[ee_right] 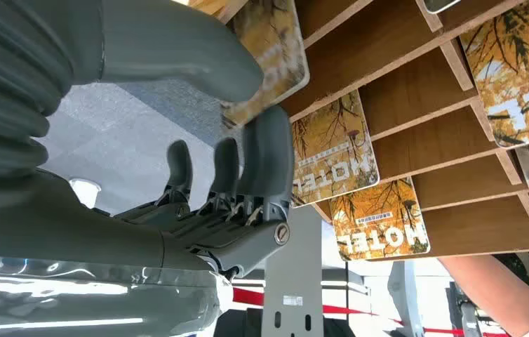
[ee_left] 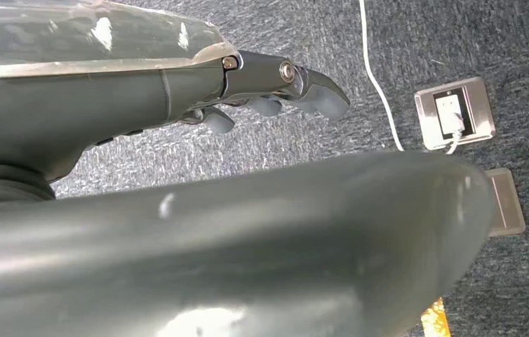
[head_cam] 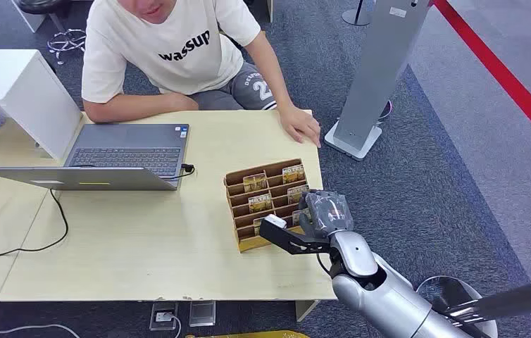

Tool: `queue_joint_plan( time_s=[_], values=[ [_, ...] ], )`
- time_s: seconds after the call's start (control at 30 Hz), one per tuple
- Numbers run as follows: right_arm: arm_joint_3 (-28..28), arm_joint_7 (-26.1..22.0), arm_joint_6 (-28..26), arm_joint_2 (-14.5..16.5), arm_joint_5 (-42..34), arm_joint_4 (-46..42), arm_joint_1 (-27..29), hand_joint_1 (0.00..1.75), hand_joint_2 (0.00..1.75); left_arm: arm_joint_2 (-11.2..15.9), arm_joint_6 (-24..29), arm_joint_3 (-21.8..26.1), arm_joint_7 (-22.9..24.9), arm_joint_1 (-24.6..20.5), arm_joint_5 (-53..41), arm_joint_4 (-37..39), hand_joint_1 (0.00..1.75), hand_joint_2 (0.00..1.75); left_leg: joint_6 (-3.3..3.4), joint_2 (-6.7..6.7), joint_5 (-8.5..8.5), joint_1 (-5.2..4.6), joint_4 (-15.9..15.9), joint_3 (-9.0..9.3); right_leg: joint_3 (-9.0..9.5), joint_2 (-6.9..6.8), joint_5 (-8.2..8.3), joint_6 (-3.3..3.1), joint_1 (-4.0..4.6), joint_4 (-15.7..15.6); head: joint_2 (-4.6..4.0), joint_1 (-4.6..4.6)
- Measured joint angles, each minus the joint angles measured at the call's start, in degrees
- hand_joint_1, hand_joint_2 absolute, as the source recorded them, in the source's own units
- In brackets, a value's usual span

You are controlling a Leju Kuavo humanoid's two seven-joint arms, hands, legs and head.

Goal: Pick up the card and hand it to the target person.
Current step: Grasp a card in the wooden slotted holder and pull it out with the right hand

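My head camera sits high and looks forward and down over the table (head_cam: 143, 246); my right hand (head_cam: 325, 213) comes in from below and rests at the card rack (head_cam: 266, 204), with a person (head_cam: 178, 49) seated beyond it.

My right wrist camera sits close behind the right hand (ee_right: 198, 182) and faces along its fingers (ee_right: 265, 161). It is very near the card rack (ee_right: 416, 91), whose slots lie just past the fingertips. This view is turned. It shares the rack, the hand and the person's forearm (ee_right: 493, 288) with the head view.

My left wrist camera sits close behind the left hand (ee_left: 262, 84) and faces down at the carpet (ee_left: 416, 49) and a floor socket (ee_left: 454, 112) beyond the fingers.
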Motion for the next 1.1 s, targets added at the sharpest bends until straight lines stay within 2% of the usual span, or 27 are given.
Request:
queue_joint_plan(
  time_s=[0.27,0.43,0.6,1.1],
  values=[
    [-0.01,0.21,-0.03,-0.01,-0.05,0.00,0.05,1.11,1.75,0.07,-0.17,0.00,-0.04,0.00,-0.04,0.00,0.00,0.00,0.00,0.00,0.00,0.00,0.00,0.00,0.00,0.00,0.00,0.00,0.00,0.00,0.01,0.02],
    [-0.02,0.37,-0.03,-0.04,-0.05,0.00,0.12,1.02,1.75,0.15,-0.26,0.00,-0.07,0.00,-0.04,0.00,0.00,0.00,0.00,0.00,0.00,0.00,0.00,0.01,0.00,0.00,0.00,0.00,0.00,0.00,0.01,0.01],
    [-0.01,0.44,-0.03,-0.08,-0.10,0.00,0.23,1.02,1.75,0.16,-0.26,0.00,-0.07,0.00,-0.04,0.00,0.00,0.00,0.00,0.00,0.00,0.00,0.00,0.00,0.00,0.00,0.00,0.00,0.00,0.00,0.00,0.01],
    [-0.02,-0.37,-0.03,-0.09,-0.23,0.00,0.42,1.20,1.75,0.17,-0.06,0.00,-0.04,0.00,0.04,0.00,0.00,0.00,0.00,0.00,0.00,0.00,0.00,0.00,0.00,0.00,0.00,0.00,0.00,0.00,0.01,0.00]
  ],
)
